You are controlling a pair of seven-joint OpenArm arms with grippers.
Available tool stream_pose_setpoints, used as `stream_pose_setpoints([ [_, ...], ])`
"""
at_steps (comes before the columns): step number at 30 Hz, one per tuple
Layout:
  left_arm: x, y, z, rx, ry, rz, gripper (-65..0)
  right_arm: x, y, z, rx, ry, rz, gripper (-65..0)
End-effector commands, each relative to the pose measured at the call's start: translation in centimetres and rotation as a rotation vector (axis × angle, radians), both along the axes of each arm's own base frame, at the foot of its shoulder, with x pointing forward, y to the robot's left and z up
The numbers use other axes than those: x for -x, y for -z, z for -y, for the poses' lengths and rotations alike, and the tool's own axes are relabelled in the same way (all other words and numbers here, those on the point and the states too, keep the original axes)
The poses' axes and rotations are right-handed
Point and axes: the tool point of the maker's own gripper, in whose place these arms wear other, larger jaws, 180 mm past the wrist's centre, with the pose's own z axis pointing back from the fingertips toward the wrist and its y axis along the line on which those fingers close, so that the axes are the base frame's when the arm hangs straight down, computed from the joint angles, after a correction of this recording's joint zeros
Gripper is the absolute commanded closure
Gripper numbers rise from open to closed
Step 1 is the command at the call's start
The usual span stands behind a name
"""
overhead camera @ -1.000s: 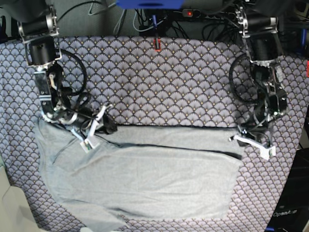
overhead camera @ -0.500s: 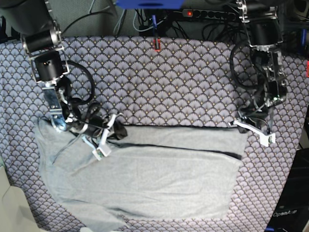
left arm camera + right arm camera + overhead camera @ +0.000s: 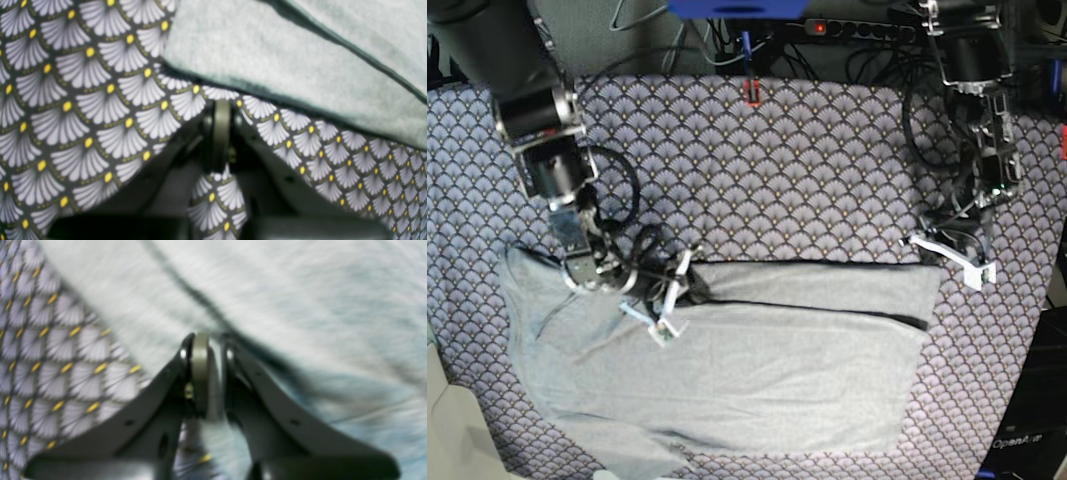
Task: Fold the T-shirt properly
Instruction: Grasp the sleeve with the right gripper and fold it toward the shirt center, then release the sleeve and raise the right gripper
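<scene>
Two arms reach down from the far edge of my base view onto a tablecloth (image 3: 807, 170) printed with purple-grey fan scales and small yellow dots. It covers the whole work surface. Beyond its far edge I see a tangle of dark cables (image 3: 727, 45), a power strip (image 3: 867, 30) with a red light, and a blue object (image 3: 735, 7) at the top of frame. A small red mark (image 3: 752, 93) sits on the cloth near the far middle.

The T-shirt (image 3: 757, 370) lies flat on the near half of the cloth, spread from left to right, with its far strip folded over so a dark seam line runs across it. Its near left corner trails toward the frame's bottom edge.

My right gripper (image 3: 665, 300) is on the left of the base view, low over the shirt's far edge. In its wrist view the jaws are nearly together with a thin band of pale fabric seen through the gap, so I read it as holding nothing; the picture is blurred there.

My left gripper (image 3: 952, 262) is on the right of the base view, just off the shirt's far right corner and over bare cloth. Its wrist view shows the jaws pressed together with nothing between them; the shirt's edge lies just beyond the tips, not touching.
</scene>
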Motion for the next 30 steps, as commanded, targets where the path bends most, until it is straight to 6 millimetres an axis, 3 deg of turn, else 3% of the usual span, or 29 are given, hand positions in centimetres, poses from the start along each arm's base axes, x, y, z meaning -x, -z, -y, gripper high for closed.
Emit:
stream_pose_setpoints([
  [1, -0.9, -1.6, -1.0, -0.021, 0.000, 0.049, 0.0, -2.3, -2.1, 0.2, -0.022, 0.016, 0.049, -4.7],
  [5, -0.3, -1.3, -1.6, -0.035, -0.001, 0.036, 0.0, -5.7, -4.8, 1.3, -0.054, 0.066, 0.101, -4.7],
  [9, -0.2, -1.5, -1.6, -0.042, 0.002, 0.042, 0.0, -9.2, -9.3, 2.1, -0.049, 0.075, 0.185, -4.7],
  [12, 0.1, -1.6, -1.5, -0.045, 0.006, 0.043, 0.0, -10.5, -11.3, 3.5, -0.038, 0.093, 0.226, -4.7],
  [15, 0.2, -1.8, -1.4, -0.048, 0.010, 0.049, 0.0, -10.5, -11.2, 4.9, -0.022, 0.109, 0.223, -4.5],
  [18, 0.2, -1.7, -1.4, -0.048, 0.009, 0.047, 0.0, -8.5, -8.0, 5.3, 0.012, 0.104, 0.150, -4.4],
  [21, 0.1, -1.6, -1.5, -0.049, 0.007, 0.045, 0.0, -5.5, -5.5, 3.8, 0.021, 0.053, 0.129, -4.4],
  [26, 0.0, -1.7, -1.5, -0.051, 0.007, 0.047, 0.0, -0.9, -6.6, 0.0, 0.043, -0.079, 0.226, -4.7],
  [30, -0.1, -1.8, -1.5, -0.051, 0.007, 0.048, 0.0, 1.0, -8.1, -1.6, 0.064, -0.132, 0.273, -4.7],
])
